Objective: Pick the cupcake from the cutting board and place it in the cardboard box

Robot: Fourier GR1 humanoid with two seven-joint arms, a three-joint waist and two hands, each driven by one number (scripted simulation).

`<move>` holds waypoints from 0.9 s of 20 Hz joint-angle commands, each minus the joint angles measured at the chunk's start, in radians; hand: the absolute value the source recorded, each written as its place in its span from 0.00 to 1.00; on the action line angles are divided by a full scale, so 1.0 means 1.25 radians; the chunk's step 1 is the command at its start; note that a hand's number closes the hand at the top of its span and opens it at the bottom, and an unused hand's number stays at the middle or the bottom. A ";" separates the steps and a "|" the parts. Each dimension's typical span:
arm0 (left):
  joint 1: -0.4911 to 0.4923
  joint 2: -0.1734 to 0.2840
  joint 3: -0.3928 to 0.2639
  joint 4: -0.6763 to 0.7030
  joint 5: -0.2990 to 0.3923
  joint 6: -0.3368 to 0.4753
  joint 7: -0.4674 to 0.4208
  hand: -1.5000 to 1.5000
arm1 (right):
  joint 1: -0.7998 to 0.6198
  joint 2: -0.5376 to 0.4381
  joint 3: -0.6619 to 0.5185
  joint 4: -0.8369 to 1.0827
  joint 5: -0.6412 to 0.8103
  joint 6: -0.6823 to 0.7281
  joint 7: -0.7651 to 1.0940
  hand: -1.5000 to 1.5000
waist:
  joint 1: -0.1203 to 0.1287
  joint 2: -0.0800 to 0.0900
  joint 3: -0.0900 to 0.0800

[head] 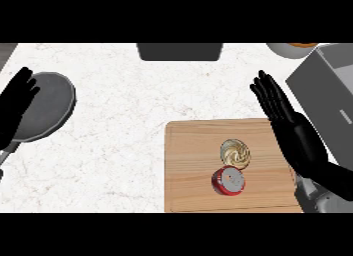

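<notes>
From the head view, the right hand (276, 104) hangs flat with its fingers straight and together, holding nothing, its fingertips pointing toward the far side of the counter (149, 100). Just inward of its wrist lies the wooden cutting board (194, 170), and on the board sits the cupcake (236, 151), a pale swirl of frosting seen from above, near the forearm but not touched by it. Just nearer than the cupcake, touching or almost touching it, is a red round thing (228, 180) standing upright.

On the outer side of that hand stands a grey box (334, 95) with its flaps open; what is inside I cannot tell. Beyond the fingertips, at the far edge, part of a bowl (291, 49) shows with something orange in it. A dark grey container (180, 51) sits further along that far edge.

The left hand (9, 112) is also released, fingers straight and up, resting at the left edge. Just inward of it lies a grey frying pan (50, 105).
</notes>
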 commanded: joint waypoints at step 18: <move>0.007 -0.126 -0.215 -0.117 -0.122 -0.022 -0.079 0.50 | 0.310 -0.073 0.064 0.264 0.742 -0.609 0.380 0.00 | -0.030 -0.024 0.000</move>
